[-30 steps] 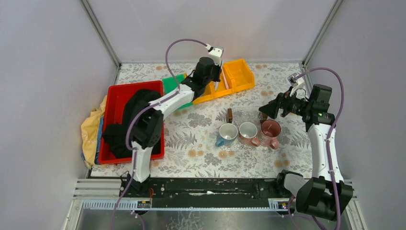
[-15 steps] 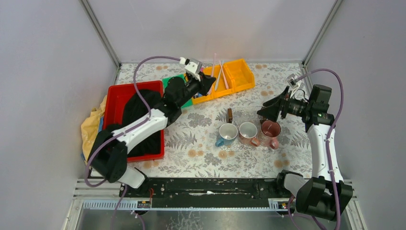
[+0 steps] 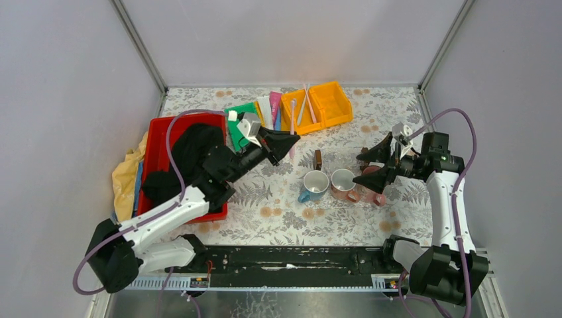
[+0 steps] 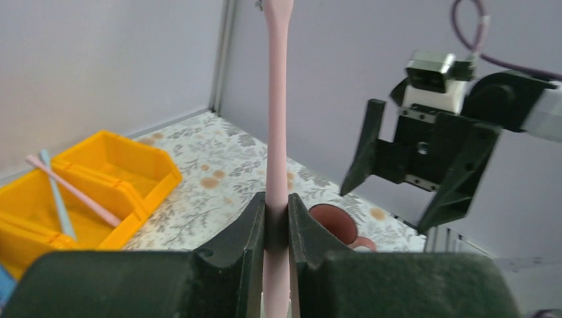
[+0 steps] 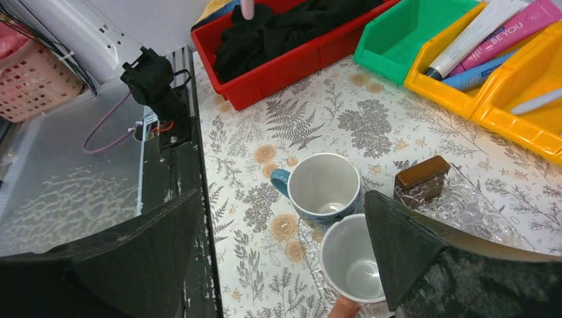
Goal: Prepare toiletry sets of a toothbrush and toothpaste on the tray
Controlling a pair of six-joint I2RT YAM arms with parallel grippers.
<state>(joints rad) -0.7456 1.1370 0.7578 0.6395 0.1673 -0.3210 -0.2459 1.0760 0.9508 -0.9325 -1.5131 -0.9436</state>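
Over table [image 3: 265, 199] between bins [image 3: 333, 101] and mugs [image 3: 315, 183], left fingers [image 4: 244, 233] pinch pink toothbrush [image 4: 277, 132]; right fingers [image 5: 411, 248] gape.

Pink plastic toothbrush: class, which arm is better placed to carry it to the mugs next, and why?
Left. The left gripper is shut on the thin pink plastic toothbrush, close to the three mugs. The right gripper hangs open and empty above the mugs, holding nothing to deliver.

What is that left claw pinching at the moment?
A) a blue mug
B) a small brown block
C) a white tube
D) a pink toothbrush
D: the left gripper is shut on the thin pink toothbrush, whose head sticks up out of its grip.
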